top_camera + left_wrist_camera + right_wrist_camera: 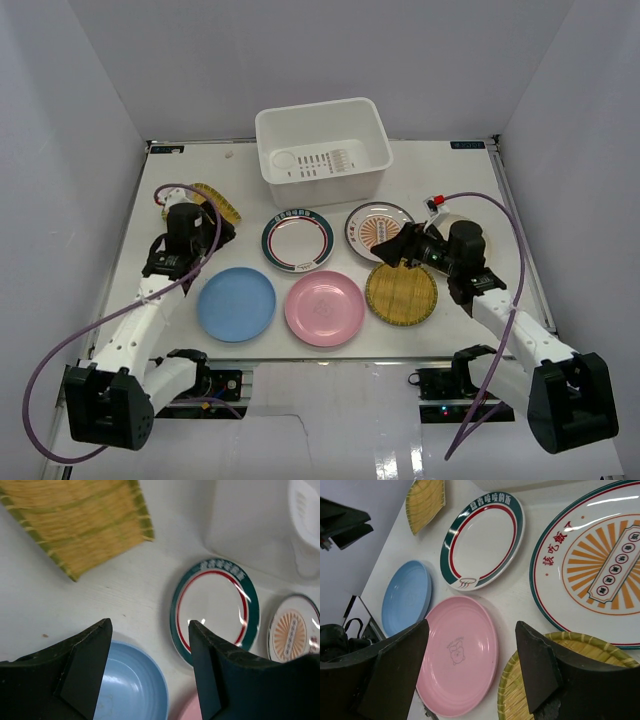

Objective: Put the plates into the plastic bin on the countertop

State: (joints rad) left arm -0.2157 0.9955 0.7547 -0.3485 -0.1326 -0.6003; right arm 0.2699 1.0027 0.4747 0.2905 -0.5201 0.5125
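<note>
Left gripper [150, 650]: jaws wide apart, nothing held, hanging well above the countertop [455, 185] at the left side. Between its fingers [82, 672] I see mostly the light blue plate [131, 690], with white surface beyond it and the green-red rim plate [215, 605] just past the right one. The left yellow plate [222, 203] is just ahead of it, partly under the wrist from above; nothing touches. Right gripper [470, 655]: also wide open, empty, pointing left, sitting over the spot where the pink plate [457, 655], the sunburst plate [600, 565] and the right yellow plate [401, 293] come close. From above it overlaps the sunburst plate's near edge; contact can't be judged. Layout: near row left to right is light blue, pink, right yellow, close together. Behind that, the green-red rim plate is centre and the sunburst plate to its right. The left yellow plate is off at the far left, well apart from the rest. All six lie flat on the countertop. The plastic bin [322, 150] stands upright at the far middle, just behind the green-red rim and sunburst plates, slotted floor showing. There's a round shape on its floor at the left end; can't tell if that's a plate or moulding
</note>
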